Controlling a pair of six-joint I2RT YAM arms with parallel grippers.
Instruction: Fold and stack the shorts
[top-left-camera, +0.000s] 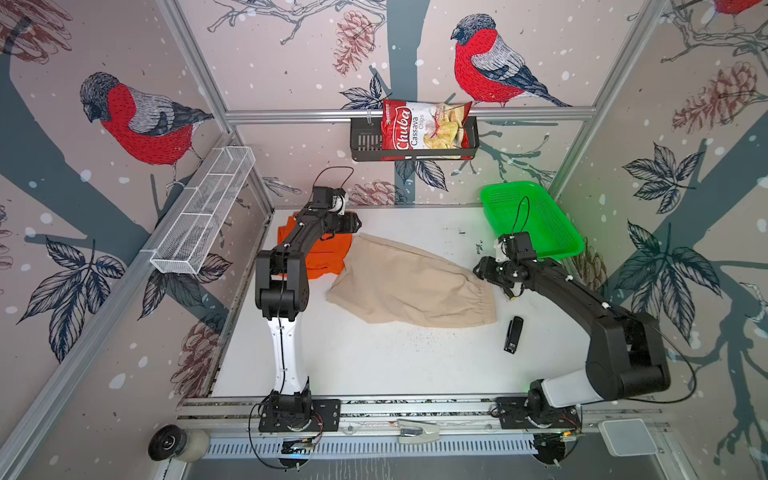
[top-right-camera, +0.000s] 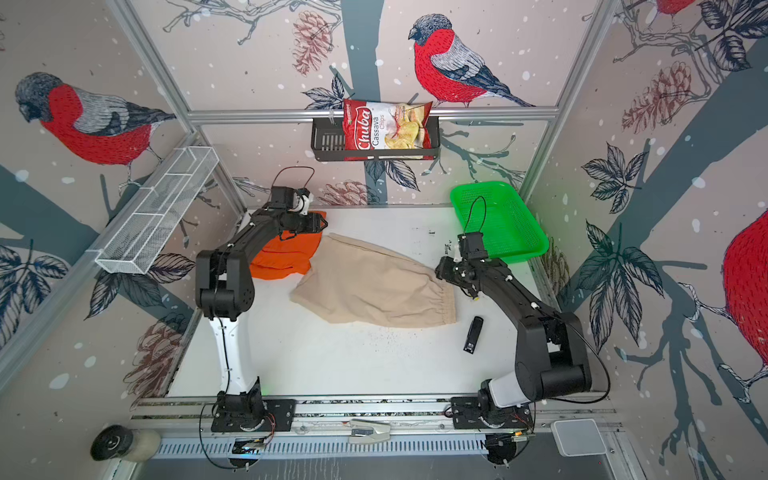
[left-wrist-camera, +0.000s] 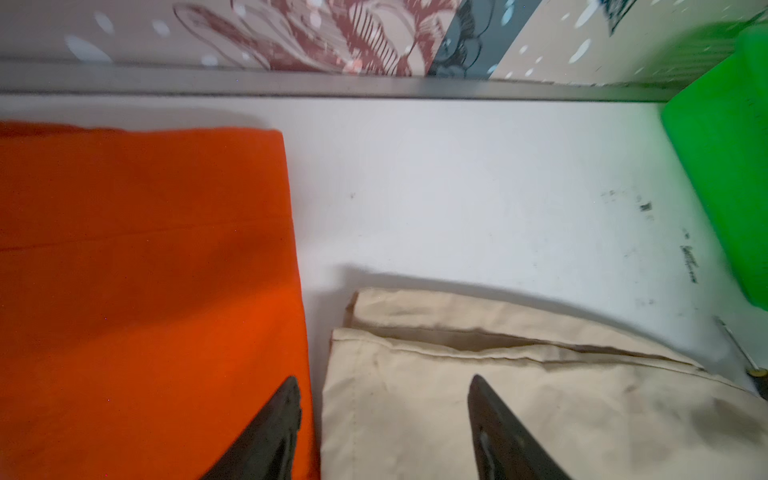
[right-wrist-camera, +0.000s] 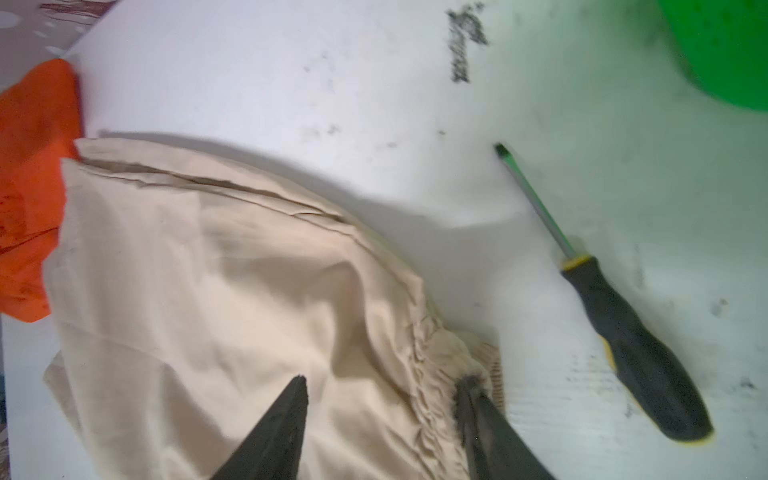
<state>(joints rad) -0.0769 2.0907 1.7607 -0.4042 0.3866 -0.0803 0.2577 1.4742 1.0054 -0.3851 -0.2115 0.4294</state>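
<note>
Bullfinch-print walls (top-left-camera: 291, 62) w/ alu frame (top-left-camera: 291, 114), scuffed white tabletop (top-left-camera: 374, 361), even light.

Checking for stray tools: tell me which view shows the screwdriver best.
The right wrist view: the screwdriver shows whole, shaft and black-and-yellow handle. Both top views show only a yellow bit of it under the right arm; the left wrist view catches just its shaft at the frame's edge.

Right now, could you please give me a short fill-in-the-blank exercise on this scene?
1. The left gripper and the right gripper both have their jaws ____.
2. The shorts beside the beige shorts are ____.
3. The beige shorts' elastic waist lies by the ____ gripper.
4. The screwdriver has a handle that is black and ____.
Missing words: open; orange; right; yellow.
</note>
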